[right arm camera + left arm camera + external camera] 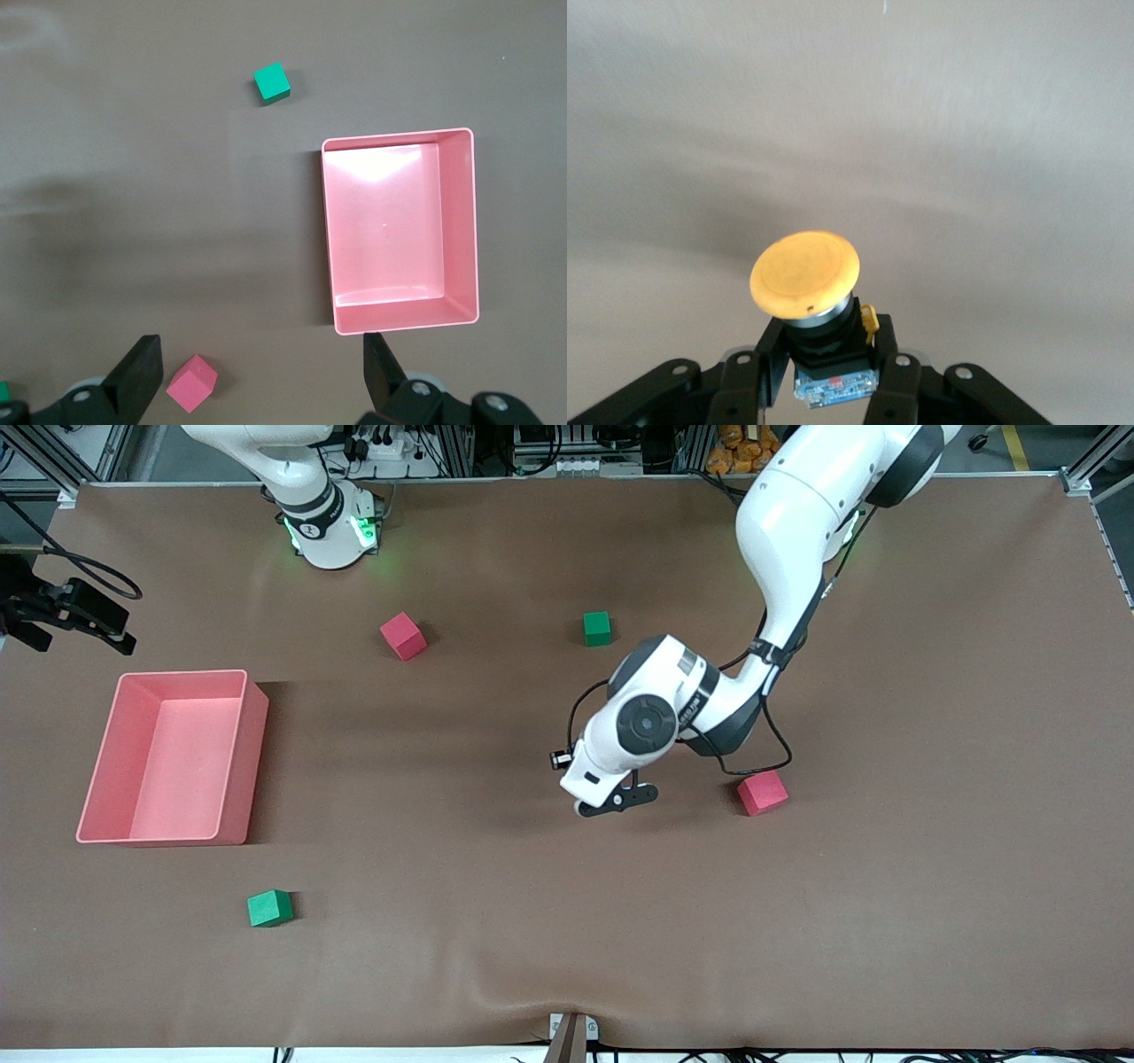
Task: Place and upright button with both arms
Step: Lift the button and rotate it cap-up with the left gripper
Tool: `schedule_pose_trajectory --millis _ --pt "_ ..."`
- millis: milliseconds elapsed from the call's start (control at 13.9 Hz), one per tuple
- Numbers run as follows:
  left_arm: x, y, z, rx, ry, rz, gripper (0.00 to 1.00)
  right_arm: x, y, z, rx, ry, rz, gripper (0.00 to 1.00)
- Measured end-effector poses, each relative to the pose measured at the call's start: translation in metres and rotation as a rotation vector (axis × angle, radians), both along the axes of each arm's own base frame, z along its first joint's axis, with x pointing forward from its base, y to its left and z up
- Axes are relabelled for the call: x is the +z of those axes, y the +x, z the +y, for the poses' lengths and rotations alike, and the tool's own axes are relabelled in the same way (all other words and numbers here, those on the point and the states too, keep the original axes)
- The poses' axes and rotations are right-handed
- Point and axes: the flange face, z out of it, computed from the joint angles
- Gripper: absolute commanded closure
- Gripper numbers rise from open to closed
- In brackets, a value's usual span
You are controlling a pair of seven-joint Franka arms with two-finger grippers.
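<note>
Both left gripper (pixel 833 390) fingers clamp the button (pixel 806 283) (cap outward).

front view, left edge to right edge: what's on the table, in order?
Pink bin → green cube nearest the camera → red cube → green cube near the bases → left gripper low over the mat → red cube.

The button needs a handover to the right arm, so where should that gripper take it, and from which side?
Probably by the orange cap or the collar just under it, coming from the cap end. The left gripper already clamps the black body, so only the cap stands clear of the fingers. The right gripper is open, over the table near the bin.
</note>
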Motion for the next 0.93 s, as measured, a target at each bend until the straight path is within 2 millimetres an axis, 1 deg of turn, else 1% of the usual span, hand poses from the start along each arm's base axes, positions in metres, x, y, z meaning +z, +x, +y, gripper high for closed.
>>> schedule_pose_trajectory --millis 144,216,432,575,719,935 --pt "0.005 -0.012 -0.023 0.003 0.031 -0.095 1.00 0.000 0.000 -0.001 -0.001 0.000 0.000 0.00" --pt "0.004 -0.025 -0.038 -0.006 0.076 -0.165 1.00 0.000 0.000 -0.001 -0.002 0.000 0.001 0.00" --pt "-0.006 -0.079 -0.090 -0.013 0.211 -0.355 1.00 -0.001 0.000 -0.001 -0.002 0.000 0.001 0.00" --pt "-0.010 -0.103 -0.112 -0.014 0.216 -0.429 1.00 -0.001 0.000 -0.001 -0.002 0.000 0.002 0.00" --pt "-0.022 -0.120 -0.128 -0.021 0.228 -0.543 1.00 -0.001 0.000 -0.001 -0.002 0.000 0.002 0.00" --pt "-0.058 -0.145 -0.145 -0.042 0.246 -0.726 1.00 -0.001 0.000 -0.001 -0.001 0.000 0.003 0.00"
